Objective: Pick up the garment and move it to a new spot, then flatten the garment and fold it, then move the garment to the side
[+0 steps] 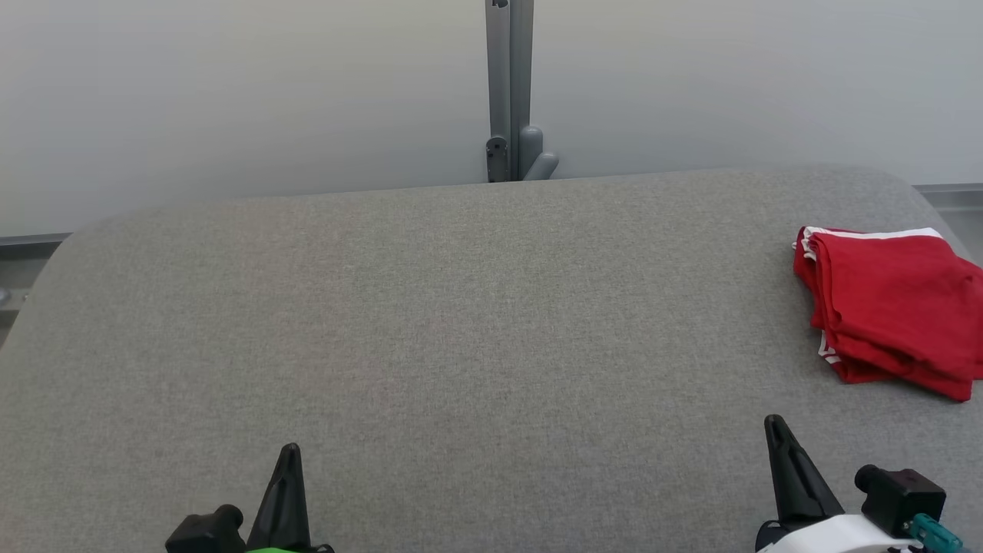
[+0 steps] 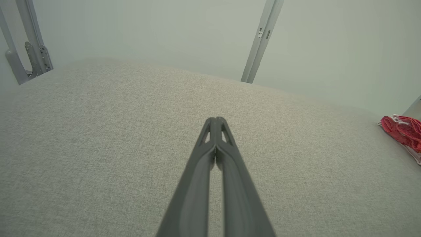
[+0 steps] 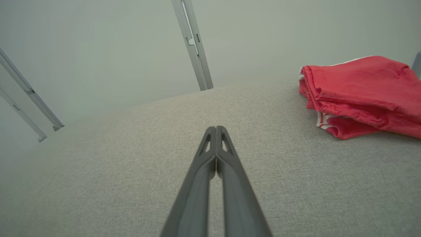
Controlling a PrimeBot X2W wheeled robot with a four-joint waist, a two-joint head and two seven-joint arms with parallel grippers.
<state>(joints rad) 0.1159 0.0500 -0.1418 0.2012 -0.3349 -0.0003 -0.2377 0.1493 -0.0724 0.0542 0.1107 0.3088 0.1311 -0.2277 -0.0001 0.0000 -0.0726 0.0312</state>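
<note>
The garment [image 1: 891, 307] is red with white trim and lies folded in a stack at the right edge of the grey padded table [image 1: 430, 330]. It also appears at the far right of the left wrist view as the garment [image 2: 404, 131] and at the upper right of the right wrist view as the garment [image 3: 358, 95]. My left gripper [image 1: 289, 453] is low at the front left, shut with nothing in it [image 2: 215, 119]. My right gripper [image 1: 774, 424] is at the front right, short of the garment, shut and empty [image 3: 215, 128].
A grey metal post [image 1: 508, 92] with a bracket stands behind the table's far edge against a pale wall. The table's corners are rounded, and the garment lies close to the right edge.
</note>
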